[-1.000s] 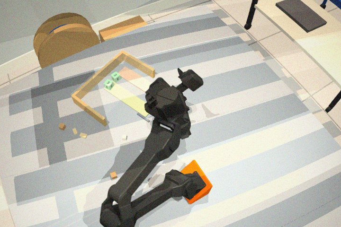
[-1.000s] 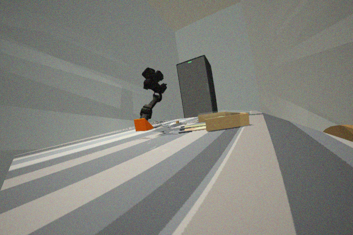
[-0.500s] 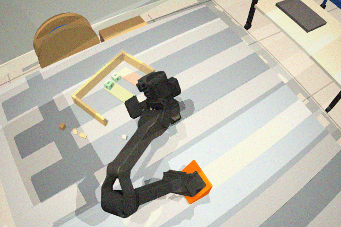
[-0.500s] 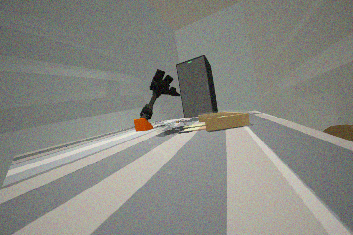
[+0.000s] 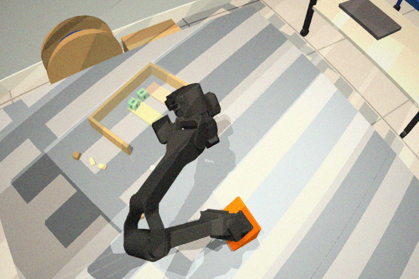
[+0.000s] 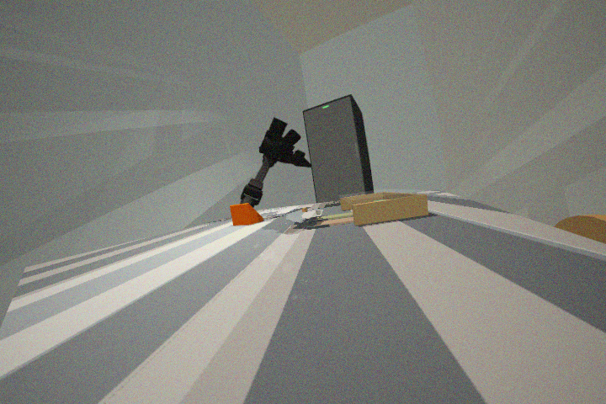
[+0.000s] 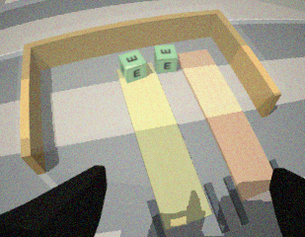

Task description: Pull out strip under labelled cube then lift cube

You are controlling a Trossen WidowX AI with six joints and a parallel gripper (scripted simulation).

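Observation:
A green cube marked E [image 7: 132,66] [image 5: 133,103] rests on the far end of the yellow strip [image 7: 147,106] [image 5: 145,113]. A second green cube marked E [image 7: 166,58] [image 5: 142,94] stands beside it, in the gap between the yellow strip and the salmon strip [image 7: 241,148] [image 5: 157,90]; nothing of it visibly rests on either strip. My gripper [image 7: 190,180] [image 5: 160,113] [image 6: 304,151] is open and empty, in the air above the near ends of the strips. Its arm hides those ends in the top view.
A three-sided wooden wall [image 7: 122,37] [image 5: 117,93] [image 6: 390,209] surrounds the far ends. Thin dark rails [image 7: 236,199] flank the near ends. A brown block [image 5: 76,155] and pale blocks [image 5: 92,161] lie outside the wall. An orange block [image 5: 246,242] [image 6: 244,214] is under the arm's base.

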